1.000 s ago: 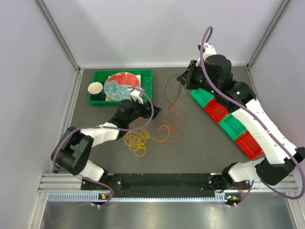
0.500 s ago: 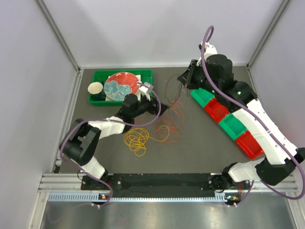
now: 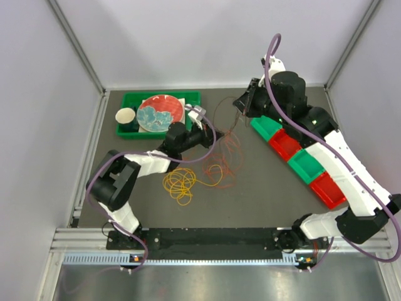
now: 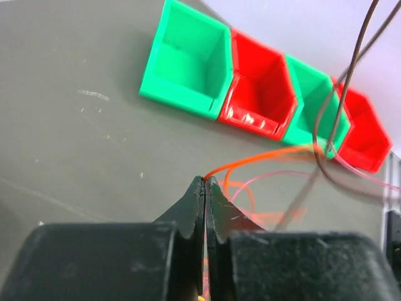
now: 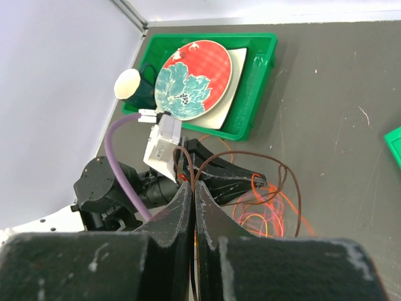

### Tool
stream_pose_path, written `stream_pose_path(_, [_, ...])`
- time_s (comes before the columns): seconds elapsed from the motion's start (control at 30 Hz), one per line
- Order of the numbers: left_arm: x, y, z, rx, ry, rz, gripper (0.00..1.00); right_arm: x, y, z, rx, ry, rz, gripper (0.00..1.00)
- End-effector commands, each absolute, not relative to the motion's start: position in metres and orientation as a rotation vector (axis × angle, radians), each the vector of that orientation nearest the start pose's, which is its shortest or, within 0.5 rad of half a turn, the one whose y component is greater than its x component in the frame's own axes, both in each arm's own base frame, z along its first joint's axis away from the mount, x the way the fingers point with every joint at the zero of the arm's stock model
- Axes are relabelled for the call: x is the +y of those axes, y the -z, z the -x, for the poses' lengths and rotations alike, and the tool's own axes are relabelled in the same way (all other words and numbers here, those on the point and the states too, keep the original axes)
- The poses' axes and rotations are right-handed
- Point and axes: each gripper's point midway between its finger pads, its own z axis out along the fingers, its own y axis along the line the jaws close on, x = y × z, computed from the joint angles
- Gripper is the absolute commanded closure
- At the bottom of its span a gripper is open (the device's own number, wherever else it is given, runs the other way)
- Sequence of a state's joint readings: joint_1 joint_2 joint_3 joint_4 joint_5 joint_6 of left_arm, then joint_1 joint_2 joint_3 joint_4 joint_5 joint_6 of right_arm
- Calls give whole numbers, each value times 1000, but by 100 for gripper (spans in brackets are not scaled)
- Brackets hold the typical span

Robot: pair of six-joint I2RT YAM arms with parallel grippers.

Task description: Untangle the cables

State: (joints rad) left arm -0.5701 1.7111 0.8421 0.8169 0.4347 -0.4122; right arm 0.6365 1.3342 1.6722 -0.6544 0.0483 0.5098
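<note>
Cables (image 3: 180, 182) lie tangled mid-table, with both arms holding strands.
Just right of the green tray (image 3: 191, 95), the left gripper (image 4: 205, 183) pinches an orange wire (image 4: 269, 155). The right gripper (image 5: 191, 188), raised at the far side near the bins (image 3: 294, 153), has its fingers closed on a dark maroon wire (image 4: 356, 59).

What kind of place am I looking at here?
Probably a robotics lab test cell: white panels box in a grey table, and props like the red and green bins and tangled cables lie on it.
</note>
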Motion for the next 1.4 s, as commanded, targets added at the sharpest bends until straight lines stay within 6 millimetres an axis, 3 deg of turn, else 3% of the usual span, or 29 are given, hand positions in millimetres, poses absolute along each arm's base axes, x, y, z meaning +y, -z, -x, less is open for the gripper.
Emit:
stream_pose_path(0.0, [-339, -218, -354, 1526, 1181, -442, 100, 243, -418, -313, 1885, -762, 66, 100])
stream_pose_path(0.03, [-334, -224, -351, 1516, 1180, -426, 100, 243, -417, -313, 1888, -761, 67, 100])
stream_pose_path(0.07, [-329, -214, -346, 1545, 1167, -411, 100, 242, -418, -313, 1887, -762, 62, 100])
stream_pose_path(0.13, [-316, -213, -343, 1577, 1116, -370, 100, 240, -419, -313, 1882, -755, 57, 100])
stream_pose_path(0.17, [-308, -200, -338, 1612, 1081, -362, 100, 240, -419, -311, 1881, -755, 60, 100])
stream_pose_path(0.23, [-291, -201, -332, 1631, 1016, -323, 100, 236, -420, -312, 1876, -732, 49, 100])
stream_pose_path(0.27, [-282, -185, -325, 1680, 985, -302, 100, 233, -420, -313, 1875, -718, 48, 100])
stream_pose_path(0.3, [-274, -183, -324, 1697, 951, -277, 100, 229, -421, -315, 1870, -696, 37, 100])
stream_pose_path(0.33, [-260, -193, -324, 1680, 898, -220, 100, 228, -420, -315, 1869, -685, 33, 100])
stream_pose_path(0.37, [-246, -172, -320, 1756, 838, -181, 100, 225, -419, -316, 1870, -666, 28, 100])
stream_pose_path(0.43, [-218, -180, -320, 1741, 730, -63, 100, 217, -421, -317, 1860, -629, 1, 100])
stream_pose_path(0.47, [-207, -167, -315, 1776, 685, -45, 100, 214, -422, -319, 1854, -618, -12, 100])
stream_pose_path(0.53, [-189, -169, -312, 1766, 606, -13, 100, 207, -429, -317, 1831, -606, -30, 100])
stream_pose_path(0.57, [-174, -156, -311, 1811, 528, 24, 100, 205, -432, -317, 1819, -602, -39, 100])
stream_pose_path(0.7, [-145, -153, -309, 1817, 420, 135, 100, 192, -429, -322, 1813, -543, -84, 100])
stream_pose_path(0.83, [-125, -151, -309, 1821, 350, 239, 100, 176, -402, -338, 1859, -480, -149, 100])
stream_pose_path(0.87, [-120, -151, -310, 1815, 324, 255, 100, 170, -384, -343, 1893, -470, -164, 100])
stream_pose_path(1.07, [-112, -155, -310, 1818, 292, 266, 100, 175, -324, -363, 2019, -458, -169, 100])
stream_pose_path(1.13, [-103, -153, -311, 1834, 230, 295, 100, 172, -319, -364, 2034, -439, -189, 100])
stream_pose_path(1.27, [-92, -144, -314, 1856, 173, 335, 100, 168, -344, -361, 1969, -454, -198, 100])
stream_pose_path(1.37, [-94, -132, -315, 1884, 183, 352, 100, 163, -380, -357, 1908, -459, -182, 100])
